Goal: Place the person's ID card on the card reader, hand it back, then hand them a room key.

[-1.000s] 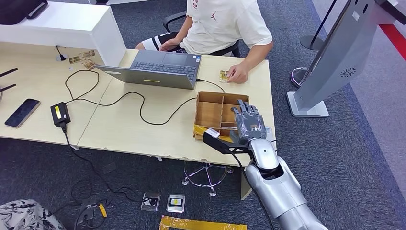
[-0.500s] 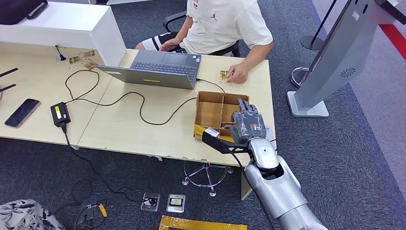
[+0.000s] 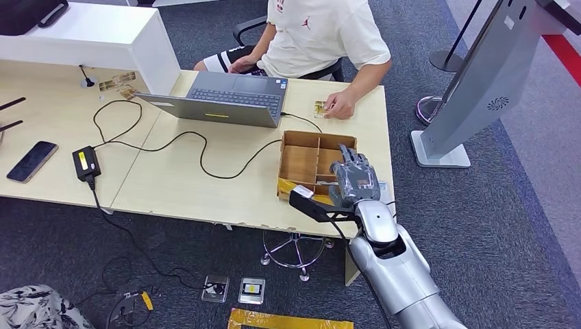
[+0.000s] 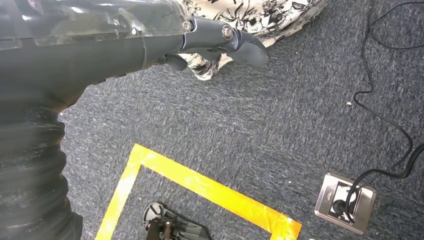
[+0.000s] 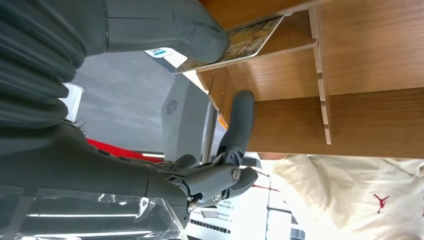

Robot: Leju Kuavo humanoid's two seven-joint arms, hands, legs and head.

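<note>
A wooden divided box (image 3: pixel 305 159) stands near the table's right front corner. My right hand (image 3: pixel 353 179) reaches down into its near right compartment. In the right wrist view, a printed card (image 5: pixel 239 39) leans inside the box (image 5: pixel 360 65), my thumb (image 5: pixel 165 27) lies against its edge, and the darker fingers (image 5: pixel 239 125) stand apart from it. Across the table, the person's hand (image 3: pixel 340 105) rests on a small card (image 3: pixel 319 108). My left hand (image 4: pixel 220 40) hangs over the carpet and holds nothing.
An open laptop (image 3: pixel 229 99) sits beyond the box, and a black cable (image 3: pixel 199 147) runs to a power brick (image 3: pixel 85 163). A phone (image 3: pixel 31 161) lies at the far left. A grey kiosk stand (image 3: pixel 473 89) rises to the right of the table. Floor sockets (image 3: pixel 234 289) lie below.
My right hand has sunk a little lower into the box, its fingers tipping downward. The person's hand and the card under it have not moved.
</note>
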